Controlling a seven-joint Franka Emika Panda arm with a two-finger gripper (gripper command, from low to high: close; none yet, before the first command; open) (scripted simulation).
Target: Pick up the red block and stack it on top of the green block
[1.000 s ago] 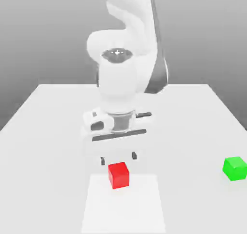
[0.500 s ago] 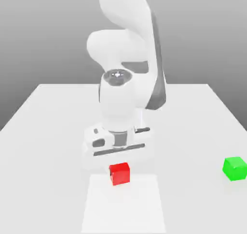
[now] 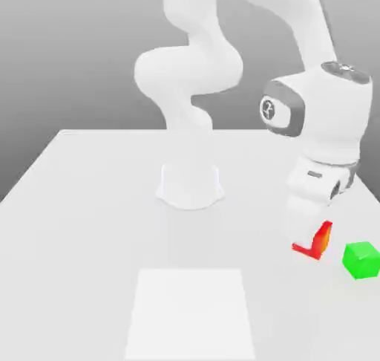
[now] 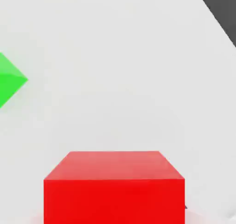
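The hand [image 3: 315, 237], clamped on the small glossy red cube [image 3: 318, 241], has carried it from the table's pale square [image 3: 191, 311] to just beside the small green cube [image 3: 361, 260].

Even, bright, diffuse light washes the white bench [image 3: 89, 203] almost shadowless, against a backdrop fading from paler grey at the upper frame to dark below. The red block [image 3: 318, 241] shows smeared, orange-tinged edges. The close view is crisp and flat-lit.
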